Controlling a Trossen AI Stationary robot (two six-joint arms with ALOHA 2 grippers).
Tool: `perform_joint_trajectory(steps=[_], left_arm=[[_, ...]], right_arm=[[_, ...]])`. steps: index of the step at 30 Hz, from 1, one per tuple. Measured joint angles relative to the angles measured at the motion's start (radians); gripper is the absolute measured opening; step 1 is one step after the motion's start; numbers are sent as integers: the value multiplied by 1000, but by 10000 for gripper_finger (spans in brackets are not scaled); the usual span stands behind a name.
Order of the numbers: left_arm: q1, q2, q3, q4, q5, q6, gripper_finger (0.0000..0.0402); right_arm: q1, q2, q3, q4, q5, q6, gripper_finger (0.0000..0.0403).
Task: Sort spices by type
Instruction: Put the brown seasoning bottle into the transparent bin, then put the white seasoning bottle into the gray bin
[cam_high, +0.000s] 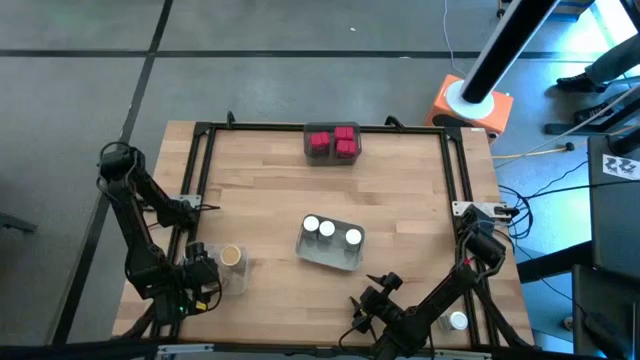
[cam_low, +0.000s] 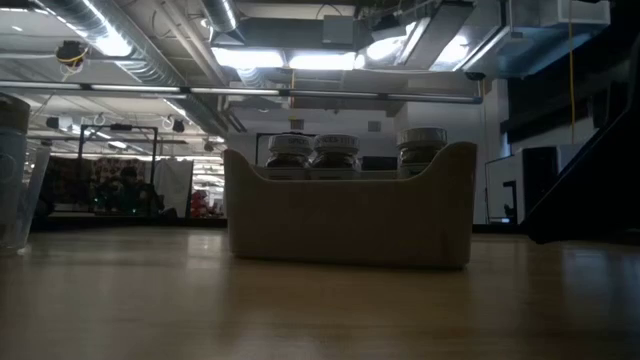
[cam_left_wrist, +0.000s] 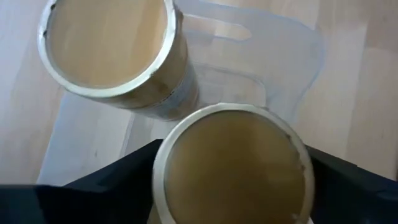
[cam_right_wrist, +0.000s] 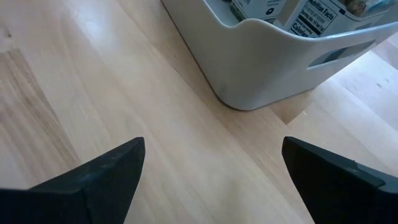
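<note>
Two tan-topped jars (cam_left_wrist: 233, 165) in clear tray (cam_left_wrist: 280, 56).

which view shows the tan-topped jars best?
Left wrist view: two tan-topped jars fill the frame, over the clear tray. High view shows one small tan top beside the left gripper. Low view shows none clearly; right wrist view shows none.

A pale wooden bench (cam_high: 260, 200) with a smooth, faintly glossy finish carries a clear plastic tray (cam_left_wrist: 261, 56), a smooth matt grey plastic tray (cam_right_wrist: 273, 68) and tan-topped jars (cam_left_wrist: 109, 43) with bright metallic rims and paper labels.
</note>
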Motion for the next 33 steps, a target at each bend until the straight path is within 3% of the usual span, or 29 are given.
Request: perform_joint_trajectory(steps=[10,15,20,24,27,33], left_arm=[[0,-71,75,-40,23,74,326],[10,-155,92,-39,-22,108,327],[56,-235,93,-27,-205,194,324],[130,-266,93,-3,-265,246,322],[188,-262,93,38,-270,316,322],[276,-233,78,177,-269,476,322]], right_arm=[[-6,0,0,1,-17,0,379],[-16,0,0,62,-33,1,379],[-28,0,0,128,-101,-28,379],[-34,0,0,160,-173,-88,379],[-32,-4,36,95,-194,-138,379],[-18,-82,166,-199,-304,-228,379]])
